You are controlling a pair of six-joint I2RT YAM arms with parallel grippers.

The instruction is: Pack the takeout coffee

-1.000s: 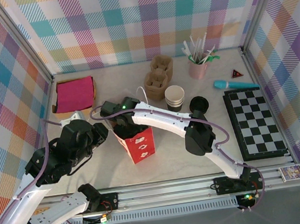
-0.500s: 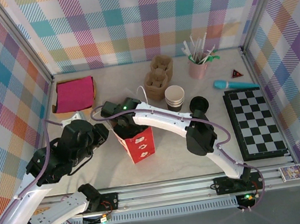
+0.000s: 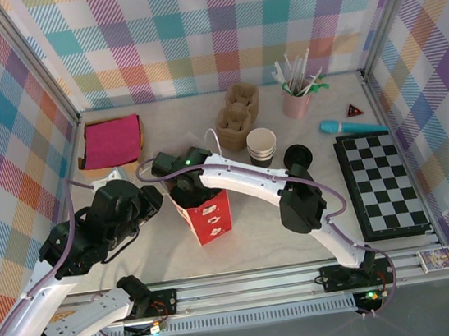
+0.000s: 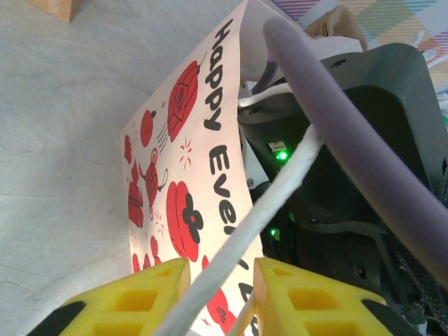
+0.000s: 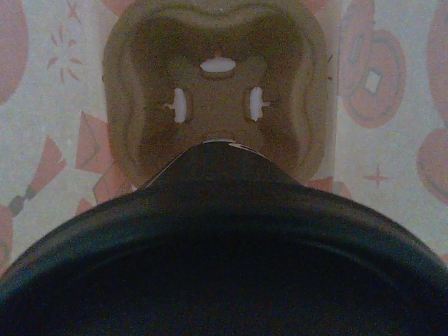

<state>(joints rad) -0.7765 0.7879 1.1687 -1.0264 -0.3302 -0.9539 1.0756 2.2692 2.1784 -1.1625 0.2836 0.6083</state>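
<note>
Though deep in bag (image 3: pixel 212 215), coffee (image 5: pixel 224 266) (walls tight)

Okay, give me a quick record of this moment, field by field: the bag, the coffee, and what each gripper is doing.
gift bag: red and white, upright at mid table, top open
left gripper: part open, the bag's white rope handle loose between its fingers
right gripper: down inside the bag, fingers hidden
takeout coffee: inside the bag, black lid close under the right wrist camera
pulp carrier: brown, on the bag floor beneath the lid
on table: stack of lidless cups, loose black lid
</note>
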